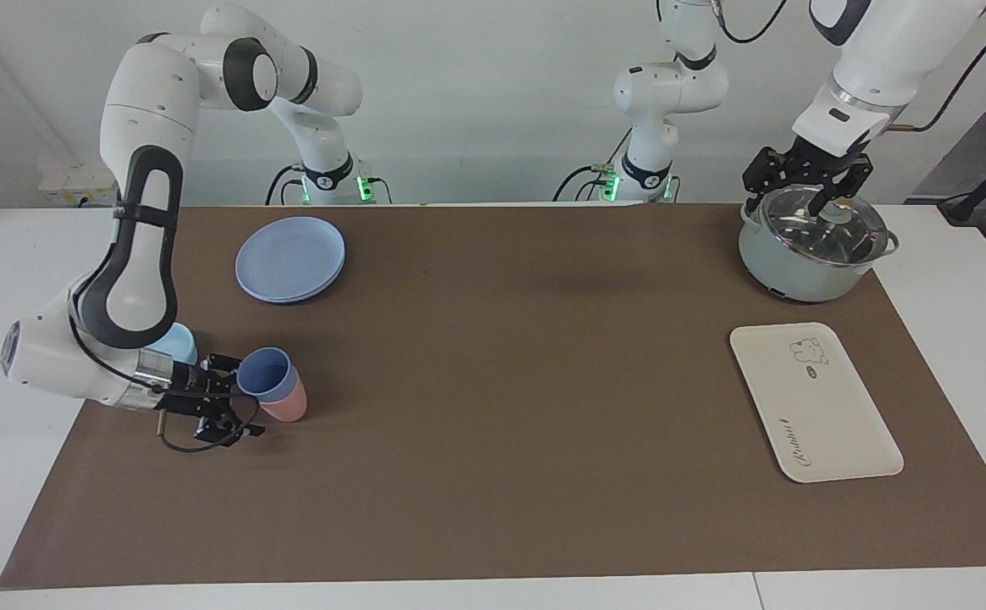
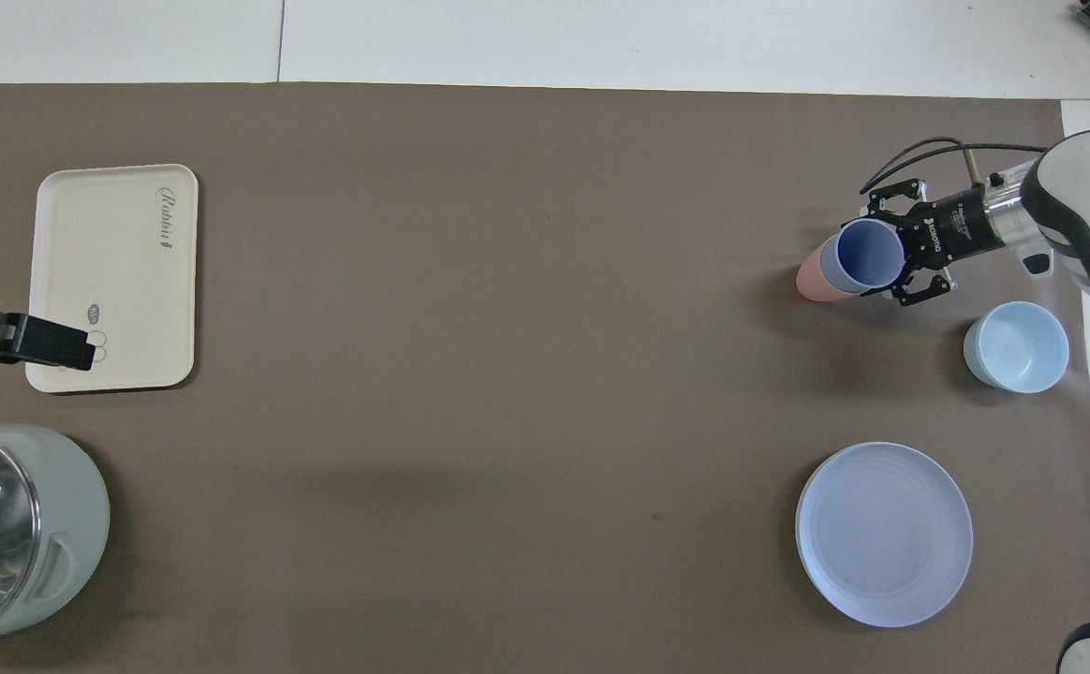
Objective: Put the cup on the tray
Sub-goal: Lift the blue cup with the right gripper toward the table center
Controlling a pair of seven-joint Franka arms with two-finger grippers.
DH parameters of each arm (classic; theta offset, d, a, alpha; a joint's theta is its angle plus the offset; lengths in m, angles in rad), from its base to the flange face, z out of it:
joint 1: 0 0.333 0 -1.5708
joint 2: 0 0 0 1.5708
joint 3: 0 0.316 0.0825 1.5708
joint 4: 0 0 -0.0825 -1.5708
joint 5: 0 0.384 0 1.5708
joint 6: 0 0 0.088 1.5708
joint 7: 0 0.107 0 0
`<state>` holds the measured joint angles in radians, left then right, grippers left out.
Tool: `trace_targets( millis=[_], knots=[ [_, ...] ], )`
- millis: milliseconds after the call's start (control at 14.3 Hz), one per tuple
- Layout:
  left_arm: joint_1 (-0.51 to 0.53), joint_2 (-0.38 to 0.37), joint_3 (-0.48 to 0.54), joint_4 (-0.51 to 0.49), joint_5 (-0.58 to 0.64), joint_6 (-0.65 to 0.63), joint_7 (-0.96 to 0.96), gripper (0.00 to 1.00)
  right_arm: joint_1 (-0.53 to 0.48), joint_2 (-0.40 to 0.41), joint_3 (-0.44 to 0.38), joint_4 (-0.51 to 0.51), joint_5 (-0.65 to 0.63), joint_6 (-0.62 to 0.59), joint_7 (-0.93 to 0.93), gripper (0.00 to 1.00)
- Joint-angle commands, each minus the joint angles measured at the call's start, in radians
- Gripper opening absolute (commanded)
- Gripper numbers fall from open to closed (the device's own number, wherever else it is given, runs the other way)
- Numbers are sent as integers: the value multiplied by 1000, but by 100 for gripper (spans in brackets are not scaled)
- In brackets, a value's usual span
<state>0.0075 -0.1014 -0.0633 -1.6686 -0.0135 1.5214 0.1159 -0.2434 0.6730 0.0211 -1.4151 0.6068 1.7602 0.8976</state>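
Note:
The periwinkle-blue cup (image 1: 263, 374) is upright, its mouth turned up, and is stacked on the salmon-pink tumbler (image 1: 288, 407) near the right arm's end of the table. My right gripper (image 1: 230, 394) lies low and level, with a finger on each side of the cup (image 2: 868, 256), and is open. The cream tray (image 1: 815, 405) lies flat and bare at the left arm's end, also in the overhead view (image 2: 114, 281). My left gripper (image 1: 828, 202) hangs high over the tray and waits.
A pale green pot with a glass lid (image 1: 802, 254) stands nearer to the robots than the tray. A light-blue bowl (image 1: 178, 342) sits beside my right gripper. A round blue plate (image 1: 290, 258) lies nearer to the robots than the cups.

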Motion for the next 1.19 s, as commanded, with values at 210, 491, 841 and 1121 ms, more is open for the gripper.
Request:
trace_targets(
  millis=[210, 491, 841, 1121],
  knots=[
    [11, -20, -4, -16, -11, -7, -4, 100, -10, -50, 10, -82, 86, -4, 4, 97],
    [11, -20, -4, -16, -11, -9, -4, 100, -1, -61, 11, -111, 93, 2, -14, 96],
    [11, -20, -4, -14, -11, -7, -4, 100, 10, -79, 14, -151, 176, 2, -39, 31],
    [11, -20, -4, -16, -11, -7, -4, 100, 117, -176, 20, -248, 205, 45, -37, 0]
  ],
)
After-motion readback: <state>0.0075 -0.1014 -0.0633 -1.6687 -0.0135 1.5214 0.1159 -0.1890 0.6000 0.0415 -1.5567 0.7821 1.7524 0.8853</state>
